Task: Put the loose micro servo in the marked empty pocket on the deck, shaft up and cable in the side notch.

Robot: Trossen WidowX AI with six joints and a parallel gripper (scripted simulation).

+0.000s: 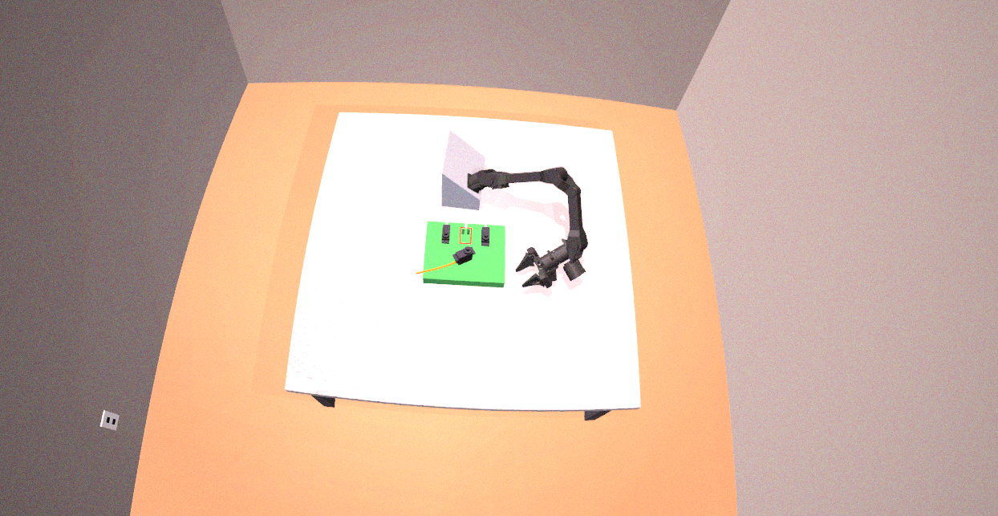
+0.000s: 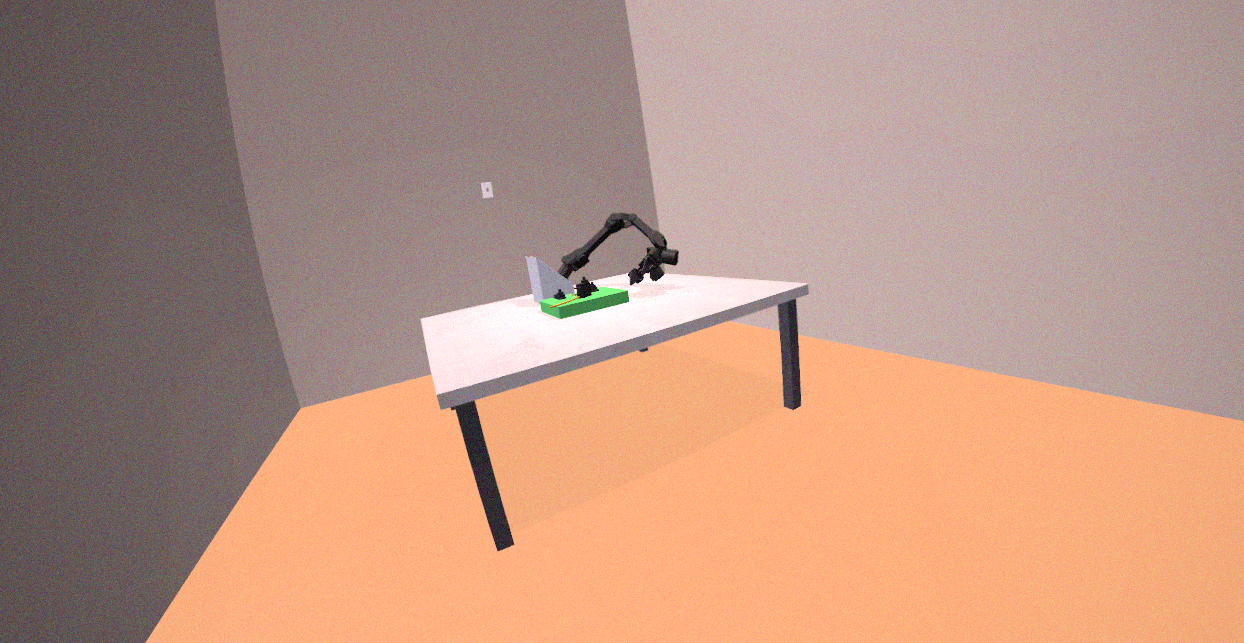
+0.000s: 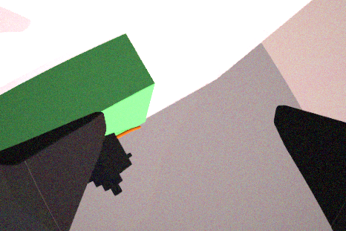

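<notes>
- Jaws first: the gripper stands spread about as wide as it goes, with nothing between the two dark fingers; it hangs over the tabletop just off the 3 o'clock edge of the deck, pointing toward 9 o'clock at that edge.
- White tabletop comes next as the biggest thing in the room, standing on dark legs over an orange floor.
- Black arm rises from its base near the 12 o'clock side of the tabletop, arches out toward 3 o'clock and bends back down to the gripper.
- Grey wedge-shaped panel stands just beside the arm's base, at 12 o'clock from the deck.
- Green deck lies flat near the middle of the tabletop, a thick slab with one lit corner showing in the wrist view.
- Loose micro servo sits tilted on top of the deck, at 6 o'clock from the pocket and not in it.
- Orange cable trails from the servo toward 8 o'clock, running past the deck's edge.
- Marked empty pocket, outlined in orange, lies in the deck's 12 o'clock row.
- Two seated servos flank that pocket at 9 and 3 o'clock.
</notes>
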